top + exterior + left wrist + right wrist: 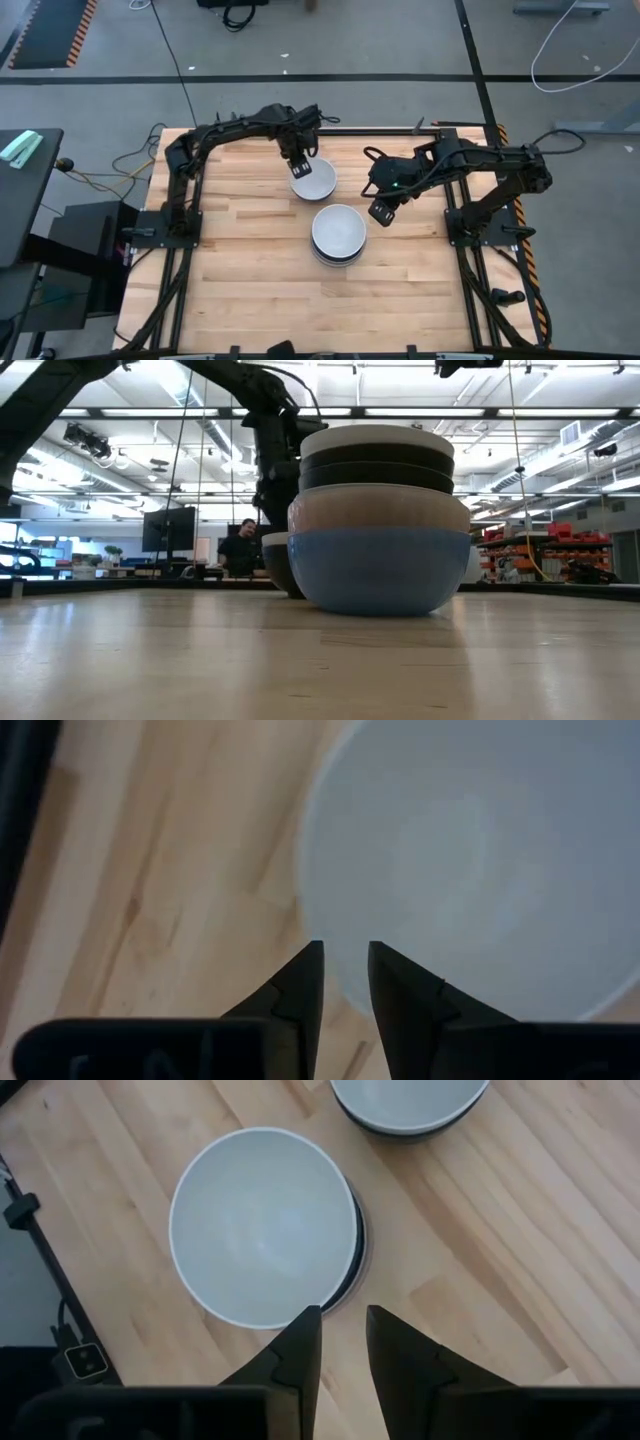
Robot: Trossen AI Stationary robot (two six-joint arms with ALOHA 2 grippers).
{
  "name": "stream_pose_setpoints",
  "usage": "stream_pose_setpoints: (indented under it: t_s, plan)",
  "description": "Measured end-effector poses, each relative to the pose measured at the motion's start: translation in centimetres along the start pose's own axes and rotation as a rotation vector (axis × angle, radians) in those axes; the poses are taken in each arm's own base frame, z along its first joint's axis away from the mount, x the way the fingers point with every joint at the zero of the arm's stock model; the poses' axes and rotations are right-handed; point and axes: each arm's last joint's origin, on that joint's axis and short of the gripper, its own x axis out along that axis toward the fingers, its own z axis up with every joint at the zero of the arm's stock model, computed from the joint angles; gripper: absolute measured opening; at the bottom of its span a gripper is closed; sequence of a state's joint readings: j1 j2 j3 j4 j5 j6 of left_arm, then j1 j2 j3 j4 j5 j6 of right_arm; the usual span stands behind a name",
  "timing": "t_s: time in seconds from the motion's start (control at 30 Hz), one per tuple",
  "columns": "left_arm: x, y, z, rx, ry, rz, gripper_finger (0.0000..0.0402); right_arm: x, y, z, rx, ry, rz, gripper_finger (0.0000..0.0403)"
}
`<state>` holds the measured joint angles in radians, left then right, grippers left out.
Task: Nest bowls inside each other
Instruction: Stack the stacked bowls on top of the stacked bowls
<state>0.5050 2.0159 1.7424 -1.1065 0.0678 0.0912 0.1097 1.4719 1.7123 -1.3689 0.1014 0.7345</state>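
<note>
Arms reach inward, left pincer (299, 166) over white bowl (313, 180), fingers slightly parted.

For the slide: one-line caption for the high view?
Left gripper over a white-topped bowl; right gripper beside the main nested stack on the wooden table.

Low view: tall stack of bowls (378, 520) hides most of the single bowl (280, 563) at 9 o'clock behind it. Left wrist view: white bowl (470, 860) cut off at 12 and 3 o'clock. Person (240, 547) in background too small to make out.
</note>
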Motion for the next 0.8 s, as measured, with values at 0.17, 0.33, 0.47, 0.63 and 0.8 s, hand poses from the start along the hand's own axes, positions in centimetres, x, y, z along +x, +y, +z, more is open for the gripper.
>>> stream_pose_setpoints:
  t_s: [0.17, 0.33, 0.47, 0.63, 0.8]
  plan:
    - [0.0, 0.7, 0.0, -0.046, -0.011, 0.008, 0.0092, 0.0, 0.0, 0.0, 0.003, -0.005, -0.005, 0.0090]
    - [0.5, 0.7, 0.1, -0.048, 0.006, -0.017, 0.0100, 0.0, 0.0, 0.0, 0.007, -0.006, -0.005, 0.0090]
    - [1.6, 0.6, 0.2, -0.047, 0.035, -0.034, 0.0104, 0.0, 0.0, 0.0, 0.007, -0.006, -0.005, 0.0090]
    - [2.4, 0.6, 0.4, -0.047, 0.040, -0.038, 0.0105, 0.0, 0.0, 0.0, 0.007, -0.006, -0.007, 0.0090]
    - [2.4, 0.7, 0.4, -0.053, 0.040, -0.037, 0.0106, 0.0, -0.1, 0.1, 0.002, -0.022, -0.027, 0.0090]
